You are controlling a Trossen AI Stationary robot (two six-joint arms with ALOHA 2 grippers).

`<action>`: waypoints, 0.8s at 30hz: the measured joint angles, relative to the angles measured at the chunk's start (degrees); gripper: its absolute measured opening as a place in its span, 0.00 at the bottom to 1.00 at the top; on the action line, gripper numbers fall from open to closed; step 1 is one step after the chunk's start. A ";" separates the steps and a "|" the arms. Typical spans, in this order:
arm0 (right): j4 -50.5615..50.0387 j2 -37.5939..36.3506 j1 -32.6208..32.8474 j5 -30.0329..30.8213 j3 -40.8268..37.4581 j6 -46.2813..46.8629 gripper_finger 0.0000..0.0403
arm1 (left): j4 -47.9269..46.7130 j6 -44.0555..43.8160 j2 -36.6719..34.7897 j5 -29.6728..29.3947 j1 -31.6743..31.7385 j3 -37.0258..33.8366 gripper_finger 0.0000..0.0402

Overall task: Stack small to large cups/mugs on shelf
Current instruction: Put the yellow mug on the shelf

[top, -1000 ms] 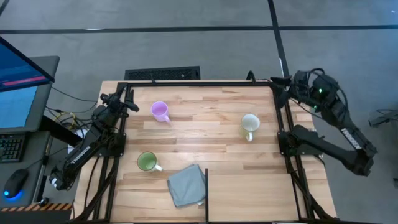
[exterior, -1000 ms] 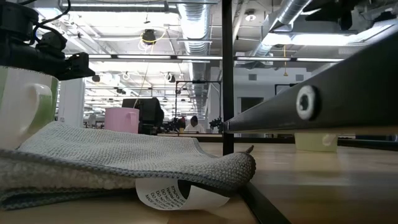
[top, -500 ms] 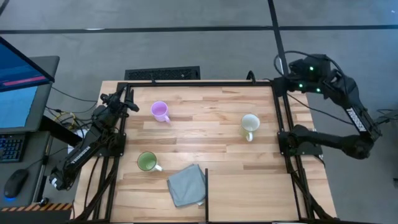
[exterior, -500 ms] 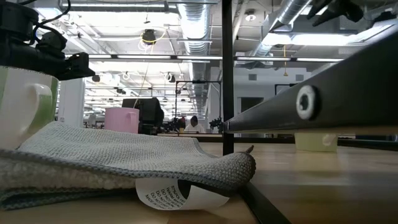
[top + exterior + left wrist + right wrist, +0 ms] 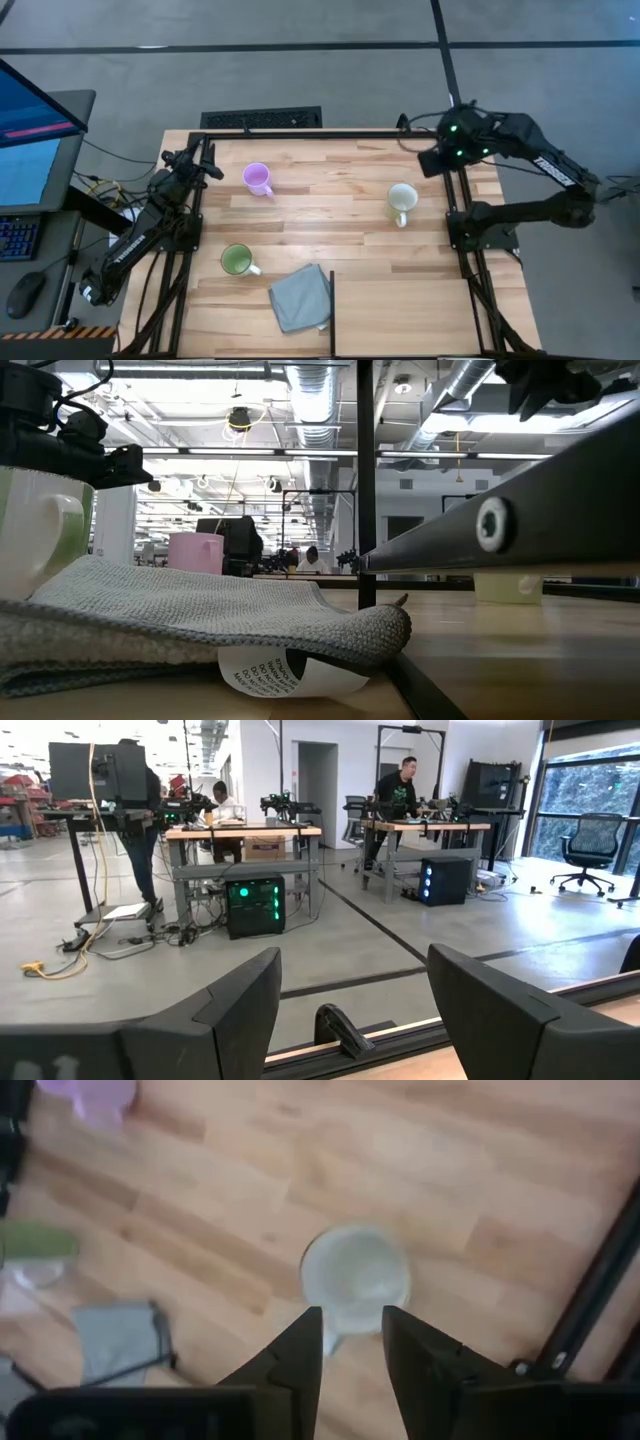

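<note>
Pale wood planks make up the table (image 5: pixel 320 215), and on it stand three handled mugs, well apart: the small lilac-purple mug (image 5: pixel 258 179) toward ten o'clock, the glossy green mug (image 5: pixel 237 260) toward eight o'clock, and the larger cream-white mug (image 5: pixel 402 198) toward three o'clock. A crumpled grey cloth (image 5: pixel 300 296) lies at six o'clock, just beside the green mug. A shelf can be picked out from above at the table's front right.

The right gripper (image 5: pixel 349 1335) hovers above the table's one-o'clock corner, looking down on the cream-white mug; its jaws stand slightly apart, holding nothing. The left gripper (image 5: pixel 350 1000), parked past the nine-o'clock edge, is spread wide and empty.

My guess is a grasp of the cream-white mug comes next. The risk: those jaws look narrower than the rim (the handle points away from the arm), so descending without widening could tip the mug.
</note>
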 joint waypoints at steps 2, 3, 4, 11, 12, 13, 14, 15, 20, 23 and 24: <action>-0.76 1.01 3.20 0.00 0.00 1.99 0.32 | -0.01 0.00 0.00 0.00 0.00 0.00 0.60; -1.61 1.40 4.66 0.00 0.00 3.29 0.32 | -0.02 0.00 0.02 0.00 0.00 -0.02 0.60; -2.47 1.68 6.10 0.00 0.00 4.72 0.32 | 0.00 0.00 0.01 0.00 0.00 -0.01 0.60; -3.95 3.51 14.60 0.00 0.00 15.52 0.32 | -0.02 0.00 0.02 0.00 0.00 0.00 0.60; -3.53 3.79 15.55 -0.02 0.00 15.71 0.32 | -0.02 0.00 0.00 0.00 0.00 -0.02 0.60; -3.05 4.09 16.57 -0.02 0.02 15.91 0.32 | -0.02 0.00 0.01 0.00 0.00 -0.02 0.60; -2.58 4.38 17.53 -0.01 0.02 15.95 0.32 | -0.02 -0.02 0.01 0.00 0.00 -0.02 0.60; -2.01 4.78 18.33 -0.01 0.02 15.94 0.32 | -0.02 -0.07 0.01 0.00 0.00 -0.02 0.60; -0.48 6.38 21.57 -0.24 0.02 15.55 0.32 | -0.02 0.17 0.00 0.00 0.00 -0.01 0.60; -0.51 7.66 22.75 -0.26 0.02 15.55 0.33 | -0.02 0.59 0.01 0.00 0.00 -0.01 0.60; -0.50 8.04 23.13 -0.24 0.02 15.53 0.33 | -0.02 0.46 0.01 0.00 0.00 -0.02 0.60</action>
